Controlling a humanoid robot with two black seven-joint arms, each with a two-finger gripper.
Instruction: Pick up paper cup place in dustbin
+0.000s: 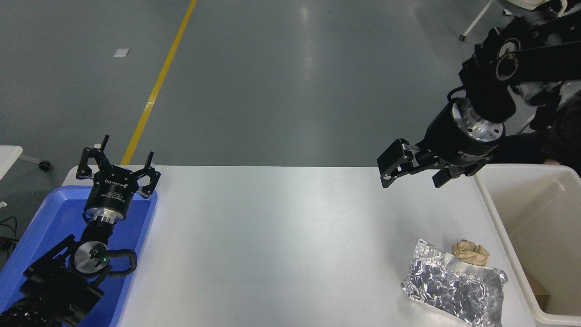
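Note:
The off-white dustbin [499, 218] stands at the table's right end, its inside mostly bare with a bit of brown at the bottom. No paper cup shows anywhere in view. My right gripper [411, 177] hangs open and empty above the table's far edge, just left of the dustbin's rim. My left gripper [119, 159] is parked open over the blue tray at the lower left.
A crumpled brown paper ball [470, 252] and a crumpled silver foil bag [454, 284] lie near the front right, beside the dustbin. The blue tray [136, 227] sits at the table's left end. A dark sleeve [560, 141] shows behind the dustbin.

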